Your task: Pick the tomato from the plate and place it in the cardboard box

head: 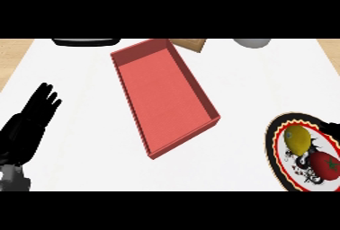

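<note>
White counter point(252, 90) holds red box point(166, 96), plated tomato point(326, 163); no writing legible.

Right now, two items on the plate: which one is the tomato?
The red tomato, with a dark stem mark, nearer the view's lower right. The other item is yellow and sits further up the plate.

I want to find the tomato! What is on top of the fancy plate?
On the plate lie a red tomato and a yellow fruit. The plate's right part runs out of view, so anything there is unseen.
</note>
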`<action>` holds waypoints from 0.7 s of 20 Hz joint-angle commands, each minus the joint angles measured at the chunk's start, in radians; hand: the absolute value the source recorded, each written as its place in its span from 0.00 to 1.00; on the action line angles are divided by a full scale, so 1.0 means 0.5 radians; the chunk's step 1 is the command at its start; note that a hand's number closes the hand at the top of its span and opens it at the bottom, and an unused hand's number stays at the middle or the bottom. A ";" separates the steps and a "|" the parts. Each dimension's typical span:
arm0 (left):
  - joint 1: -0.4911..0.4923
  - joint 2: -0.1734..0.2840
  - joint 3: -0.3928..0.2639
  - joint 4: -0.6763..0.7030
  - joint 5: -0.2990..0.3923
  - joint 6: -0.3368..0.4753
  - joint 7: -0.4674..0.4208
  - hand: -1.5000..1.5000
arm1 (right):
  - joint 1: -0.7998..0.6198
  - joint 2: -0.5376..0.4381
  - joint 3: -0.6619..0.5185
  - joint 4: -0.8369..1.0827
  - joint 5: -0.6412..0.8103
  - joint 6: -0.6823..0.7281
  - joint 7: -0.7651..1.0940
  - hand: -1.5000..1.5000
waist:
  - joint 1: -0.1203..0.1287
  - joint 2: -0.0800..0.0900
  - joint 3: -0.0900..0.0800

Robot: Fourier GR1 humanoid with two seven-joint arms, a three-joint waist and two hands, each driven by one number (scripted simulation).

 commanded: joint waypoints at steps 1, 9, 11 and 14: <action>-0.043 -0.023 0.012 -0.019 -0.008 -0.003 0.094 0.50 | 0.105 0.077 -0.012 -0.069 0.122 0.005 0.010 0.00 | -0.008 -0.001 0.000; 0.002 -0.047 0.072 -0.042 -0.075 -0.050 0.060 0.50 | -0.029 0.097 -0.018 0.160 0.311 -0.033 -0.129 0.00 | 0.000 0.000 0.000; -0.041 -0.145 -0.023 -0.031 -0.140 0.017 0.053 0.50 | -0.053 0.170 0.063 0.202 0.370 -0.087 -0.120 0.00 | 0.002 0.001 0.000; 0.051 -0.141 -0.005 -0.191 -0.132 0.000 0.108 0.50 | -0.062 0.197 0.068 0.182 0.430 -0.045 -0.075 0.00 | 0.006 0.000 0.000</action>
